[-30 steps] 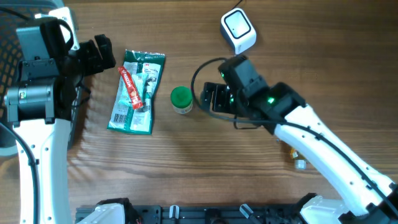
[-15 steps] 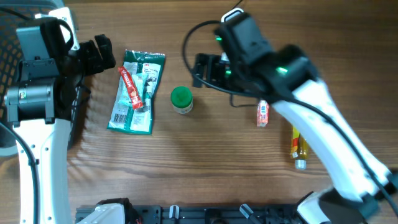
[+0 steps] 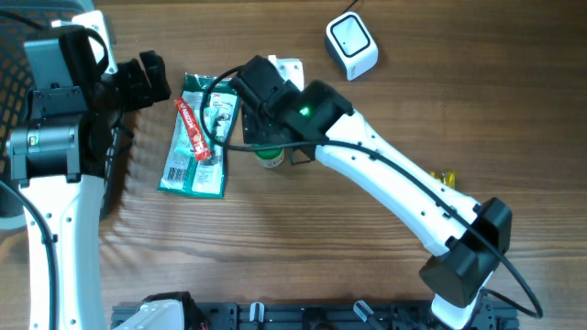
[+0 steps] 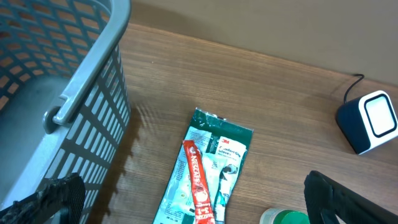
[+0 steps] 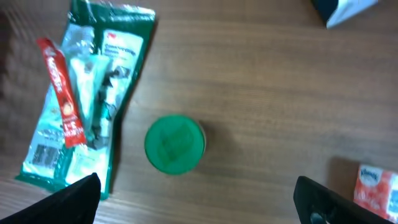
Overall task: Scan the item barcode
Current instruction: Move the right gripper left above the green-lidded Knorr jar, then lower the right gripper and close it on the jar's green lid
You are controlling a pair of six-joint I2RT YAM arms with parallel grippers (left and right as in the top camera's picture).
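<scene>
Hovering spread wide over the green-lidded jar (image 5: pixel 175 144), which stands on the table (image 5: pixel 280 93) just beside the packet (image 5: pixel 87 93), the right tool (image 5: pixel 196 180) seems lined up to grab it for the scanner (image 3: pixel 351 43), while the left tool (image 4: pixel 193 180) hangs equally spread.

the table (image 3: pixel 275 266) is brown wood with plain grain and a dull sheen. the packet (image 3: pixel 183 170) at ten o'clock is shiny, crinkled plastic film; the red sachet (image 3: pixel 192 128) on it is glossy too. the green lid (image 5: pixel 175 144) looks like smooth plastic. the scanner (image 3: pixel 352 45) at one o'clock is smooth white plastic. the basket (image 4: pixel 56 68) is grey plastic lattice.
</scene>
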